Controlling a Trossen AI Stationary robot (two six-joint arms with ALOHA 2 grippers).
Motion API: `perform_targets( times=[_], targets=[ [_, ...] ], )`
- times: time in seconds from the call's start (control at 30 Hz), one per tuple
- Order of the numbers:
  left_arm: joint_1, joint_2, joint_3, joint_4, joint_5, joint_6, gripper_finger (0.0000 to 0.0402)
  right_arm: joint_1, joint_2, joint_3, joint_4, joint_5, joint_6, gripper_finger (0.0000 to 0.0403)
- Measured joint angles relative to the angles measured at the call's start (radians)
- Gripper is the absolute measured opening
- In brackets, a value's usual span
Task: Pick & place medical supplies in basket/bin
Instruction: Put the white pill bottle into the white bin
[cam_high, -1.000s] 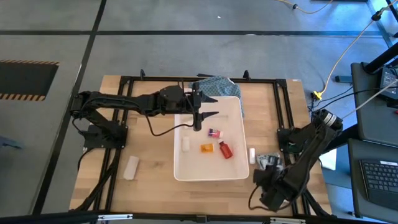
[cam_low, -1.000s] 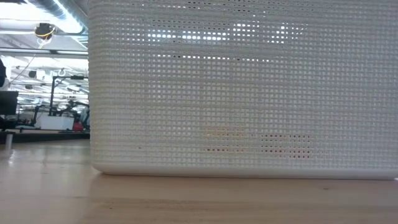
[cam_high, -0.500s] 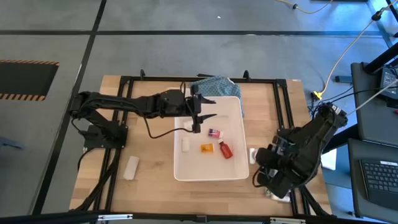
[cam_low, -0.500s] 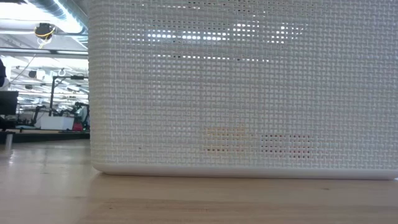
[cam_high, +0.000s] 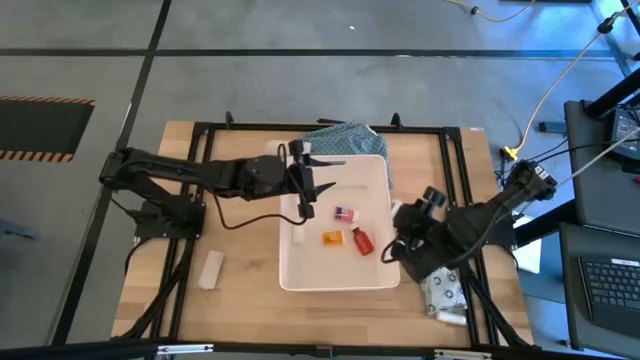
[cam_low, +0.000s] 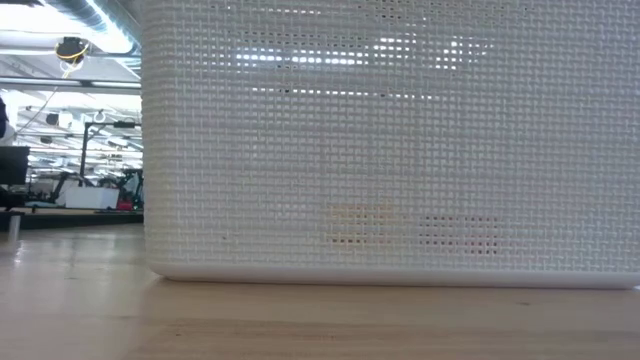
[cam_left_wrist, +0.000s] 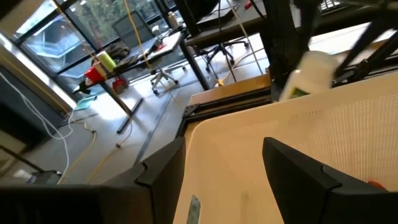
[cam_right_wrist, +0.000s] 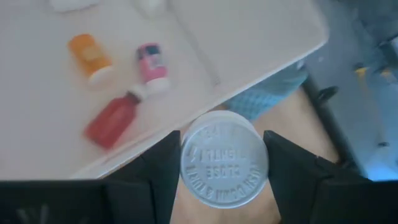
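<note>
The white basket (cam_high: 335, 262) stands mid-table, and its mesh wall (cam_low: 390, 150) fills the low view. In it lie a red bottle (cam_right_wrist: 112, 121), an orange item (cam_right_wrist: 90, 56), a pink-labelled item (cam_right_wrist: 151, 62) and a small white item (cam_high: 298, 232). My right gripper (cam_high: 398, 246) hangs by the basket's right rim, shut on a white bottle (cam_left_wrist: 308, 74) with a round cap (cam_right_wrist: 224, 165). My left gripper (cam_left_wrist: 227, 180) hovers open over the basket's left part (cam_high: 303, 188), nothing between its fingers. A grey patterned pouch (cam_high: 440, 290) lies on the table at the near right. My right gripper pinches the white bottle between its two fingers (cam_right_wrist: 155, 168), one on either side just below the cap (cam_right_wrist: 224, 186). The cap faces back toward the wrist. The fingers slant down from the table's right side. The bottle is lifted clear, tilted.
A blue-green patterned cloth (cam_high: 345, 138) lies at the basket's far edge. A white item (cam_high: 210, 268) rests on the table at the near left, and a white tube (cam_high: 450, 318) beside the pouch. Black frame rails (cam_high: 200, 130) border the wooden table.
My right gripper has risen and swung from the table's near right corner toward the basket's right rim, turning as it went, still shut on the bottle. My left gripper has drawn a little toward the table's left over the basket and rolled, staying open.
</note>
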Motion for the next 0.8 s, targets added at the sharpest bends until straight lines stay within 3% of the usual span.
perform_targets(
  times=[0.37, 0.53, 0.67, 0.8],
  targets=[
    [-0.082, -0.016, 0.001, -0.041, -0.108, 0.031, 0.0207, -0.246, 0.0, 0.0, 0.005, 0.247, -0.258, 0.0199],
    [-0.112, -0.016, 0.001, -0.077, -0.224, 0.071, 0.0207, -0.288, 0.0, 0.031, 0.007, 0.342, -0.344, 0.0205],
    [-0.138, -0.016, 0.001, -0.148, -0.364, 0.056, 0.0207, -0.292, -0.001, 0.1, 0.094, 0.331, -0.457, 0.0204],
    [-0.166, -0.024, 0.001, -0.325, -0.454, -0.084, 0.0207, -0.275, -0.002, 0.157, 0.27, 0.222, -0.647, 0.0202]
  ],
)
